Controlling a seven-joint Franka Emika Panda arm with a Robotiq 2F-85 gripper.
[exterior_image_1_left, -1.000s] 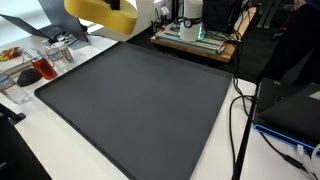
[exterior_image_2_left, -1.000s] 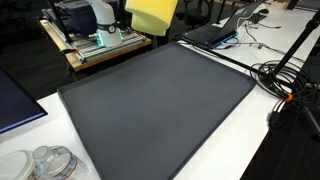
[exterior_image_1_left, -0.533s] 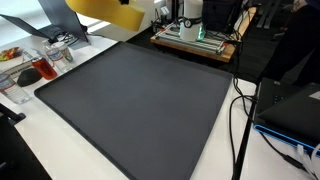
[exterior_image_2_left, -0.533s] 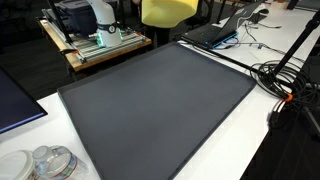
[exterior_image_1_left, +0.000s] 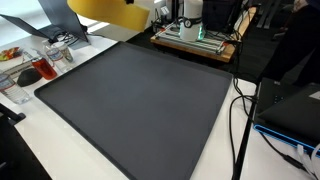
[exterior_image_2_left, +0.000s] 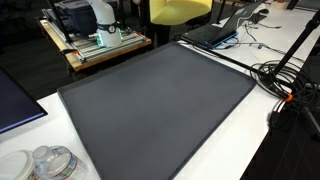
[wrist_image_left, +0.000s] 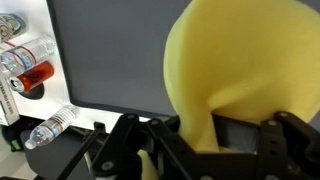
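Note:
A yellow cloth hangs from my gripper, which is shut on a fold of it; in the wrist view the cloth bulges out and fills the right half. In both exterior views only the cloth's lower part shows at the top edge, and the gripper itself is cut off above the picture. Below the cloth lies a large dark grey mat, bare, on a white table.
Plastic bottles and a red drinks can stand beside the mat. A wooden tray with a device sits behind it. A laptop and cables lie along another side.
The yellow cloth has risen and drifted sideways along the far edge of the mat; less of it shows in the exterior views now. The grip is unchanged.

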